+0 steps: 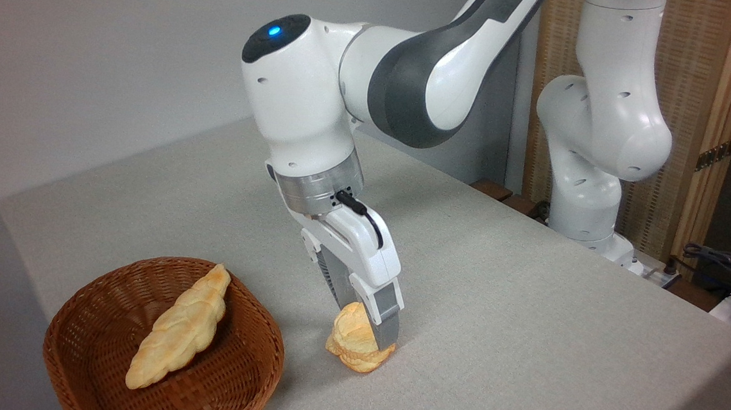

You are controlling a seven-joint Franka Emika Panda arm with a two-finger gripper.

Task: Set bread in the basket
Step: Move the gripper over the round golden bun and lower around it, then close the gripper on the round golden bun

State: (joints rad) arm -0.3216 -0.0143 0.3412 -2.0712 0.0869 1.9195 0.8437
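1. Nearest the camera, the basket (234, 385) sits at the desk's (525, 319) front left corner, with a long pale braided loaf (180, 327) lying aslant inside it.
2. Just right of the basket, apart from its rim, the bread (355, 349) rests on the desk.
3. My hand (366, 334) comes down over the bread from above, fingers (388, 329) straddling it; one finger lies against its right side, the other is hidden behind. I seem open around the bread.
4. Farther back, my arm's white base (588, 201) stands at the desk's far edge.
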